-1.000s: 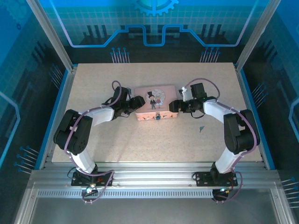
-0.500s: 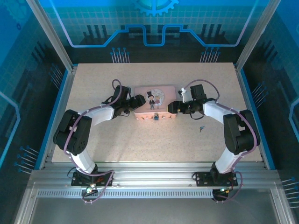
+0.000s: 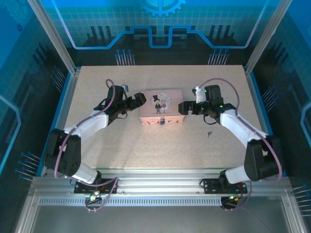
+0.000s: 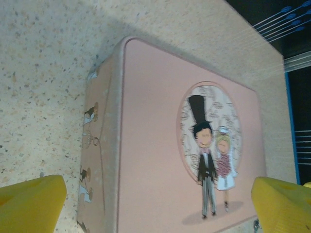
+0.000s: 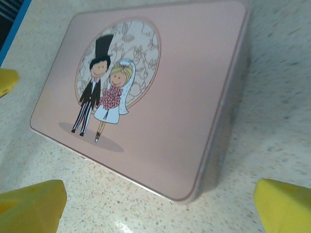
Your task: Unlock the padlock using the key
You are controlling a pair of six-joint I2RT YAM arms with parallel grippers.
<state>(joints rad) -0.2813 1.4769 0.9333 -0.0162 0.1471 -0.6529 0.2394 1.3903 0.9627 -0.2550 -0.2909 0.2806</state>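
Seen from above, a pink tin box (image 3: 161,103) with a cartoon bride and groom on its lid sits in the middle of the bench (image 3: 146,150). The padlock (image 3: 163,121) shows as a small dark spot on the box's near face. The key (image 3: 209,133) lies flat on the bench, off the box's right front corner and apart from it, with nothing touching it. The left hand (image 3: 139,101) sits at the box's left end and the right hand (image 3: 183,108) at its right end. Contact with the box cannot be judged from here.

On the left wrist camera, the left hand's yellow fingertips (image 4: 31,201) are spread wide and grip nothing. The box lid lies between and beyond them.

On the right wrist camera, the right hand's yellow fingertips (image 5: 284,206) are likewise spread wide and empty, with the box's lid and rounded corner ahead of them.
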